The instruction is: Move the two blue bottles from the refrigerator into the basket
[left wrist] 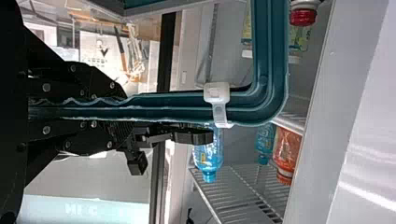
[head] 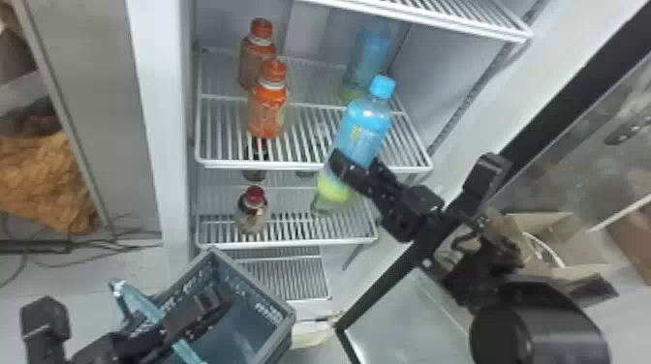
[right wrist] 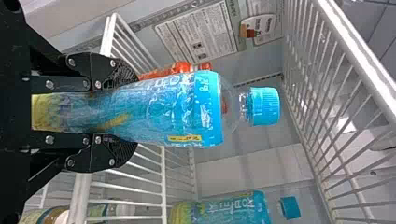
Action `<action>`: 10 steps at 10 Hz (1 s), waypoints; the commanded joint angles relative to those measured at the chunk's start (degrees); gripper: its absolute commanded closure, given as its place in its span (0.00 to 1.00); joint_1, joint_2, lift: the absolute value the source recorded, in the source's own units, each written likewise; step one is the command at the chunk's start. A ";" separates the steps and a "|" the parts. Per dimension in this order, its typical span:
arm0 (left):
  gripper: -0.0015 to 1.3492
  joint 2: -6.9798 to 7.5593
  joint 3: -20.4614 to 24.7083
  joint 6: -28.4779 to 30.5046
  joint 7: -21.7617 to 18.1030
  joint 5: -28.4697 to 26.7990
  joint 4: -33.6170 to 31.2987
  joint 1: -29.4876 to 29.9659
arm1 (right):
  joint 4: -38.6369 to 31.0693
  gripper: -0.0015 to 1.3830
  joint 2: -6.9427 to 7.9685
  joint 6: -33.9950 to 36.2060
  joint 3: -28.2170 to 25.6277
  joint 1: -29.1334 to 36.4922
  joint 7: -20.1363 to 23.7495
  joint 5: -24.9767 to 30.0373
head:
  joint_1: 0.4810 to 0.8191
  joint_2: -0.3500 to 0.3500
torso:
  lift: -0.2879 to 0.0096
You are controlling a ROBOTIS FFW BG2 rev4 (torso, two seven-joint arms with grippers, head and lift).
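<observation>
Head view, bskt [head: 261, 310], R wrist view, fridge label [right wrist: 198, 39]

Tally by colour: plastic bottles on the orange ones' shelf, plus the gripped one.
Blue-capped plastic bottles with blue labels: 2 (one in the right end effector, one on the white wire shelf)
Orange plastic bottles: 2
Total: 4

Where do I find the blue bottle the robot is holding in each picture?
Head view: the held blue bottle is just right of centre, tilted in the right gripper.
Left wrist view: the held blue bottle is beyond the teal handle.
Right wrist view: the held blue bottle is close up, between the jaws.
Shared landmark: orange bottle colour inside the refrigerator.
</observation>
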 commanded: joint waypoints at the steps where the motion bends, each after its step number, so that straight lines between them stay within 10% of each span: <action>1: 0.89 -0.09 0.02 -0.01 0.00 0.00 -0.01 0.03 | -1.42 0.92 -0.09 3.42 0.75 1.41 0.99 -1.05 | 0.63 0.04 | 0.97; 10: 0.89 -0.53 -0.32 -0.57 0.26 -0.69 1.11 -1.66 | -5.78 0.92 -0.88 17.34 4.18 9.43 6.08 -4.94 | 0.63 0.13 | 0.97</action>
